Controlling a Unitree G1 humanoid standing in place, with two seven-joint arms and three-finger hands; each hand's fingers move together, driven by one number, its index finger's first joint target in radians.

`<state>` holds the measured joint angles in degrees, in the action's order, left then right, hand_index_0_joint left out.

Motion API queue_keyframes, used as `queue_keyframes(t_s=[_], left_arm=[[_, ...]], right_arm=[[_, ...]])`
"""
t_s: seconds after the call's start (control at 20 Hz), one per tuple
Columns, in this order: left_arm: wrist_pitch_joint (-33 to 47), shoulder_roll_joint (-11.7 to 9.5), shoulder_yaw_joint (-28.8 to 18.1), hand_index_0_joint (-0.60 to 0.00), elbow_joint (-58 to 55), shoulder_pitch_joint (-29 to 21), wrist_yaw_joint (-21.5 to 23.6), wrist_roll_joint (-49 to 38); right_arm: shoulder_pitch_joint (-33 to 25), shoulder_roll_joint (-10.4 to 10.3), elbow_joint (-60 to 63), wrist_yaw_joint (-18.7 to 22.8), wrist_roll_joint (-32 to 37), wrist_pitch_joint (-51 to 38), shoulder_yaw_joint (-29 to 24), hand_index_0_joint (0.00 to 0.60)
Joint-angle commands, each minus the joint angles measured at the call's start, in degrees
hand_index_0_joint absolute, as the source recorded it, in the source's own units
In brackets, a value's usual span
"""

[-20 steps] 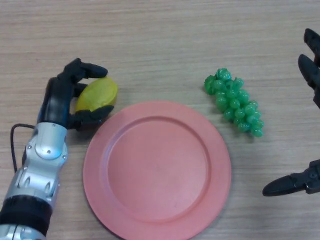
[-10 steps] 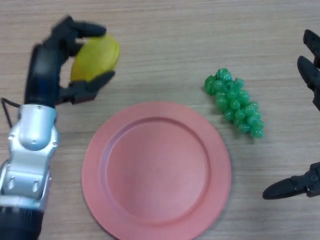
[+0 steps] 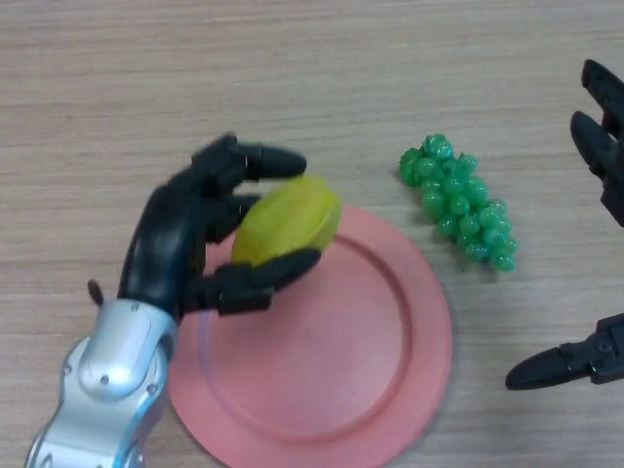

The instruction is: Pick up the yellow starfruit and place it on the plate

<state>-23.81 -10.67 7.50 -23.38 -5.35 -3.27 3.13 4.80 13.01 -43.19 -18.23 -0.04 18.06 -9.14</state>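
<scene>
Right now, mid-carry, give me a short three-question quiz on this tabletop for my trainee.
1. True or false: the yellow ridged starfruit already lies flat on the round pink plate.
2. Which hand holds the starfruit?
A. the black left hand
B. the black right hand
3. Fill in: the bunch of green plastic grapes lies on the wooden table, on the plate's ____ side as the robot sees it.

Key:
1. False: the left hand holds it above the plate's upper left rim.
2. A; the right hand is open at the right edge.
3. Right.
</scene>
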Motion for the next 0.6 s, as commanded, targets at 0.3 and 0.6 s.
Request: queue_keyframes(t_s=[0.3, 0.6], left_arm=[[17.6, -0.3, 0.4, -0.6, 8.9, -1.1, -8.0, 23.7], [19.3, -0.2, 0.6, -0.057, 8.4, -1.6, -8.4, 23.9]], right_arm=[[-1.2, 1.3, -1.3, 1.5, 2.2, -6.9, -1.1, 0.0], [-1.5, 1.3, -1.0, 1.6, 1.0, -7.6, -0.7, 0.0]])
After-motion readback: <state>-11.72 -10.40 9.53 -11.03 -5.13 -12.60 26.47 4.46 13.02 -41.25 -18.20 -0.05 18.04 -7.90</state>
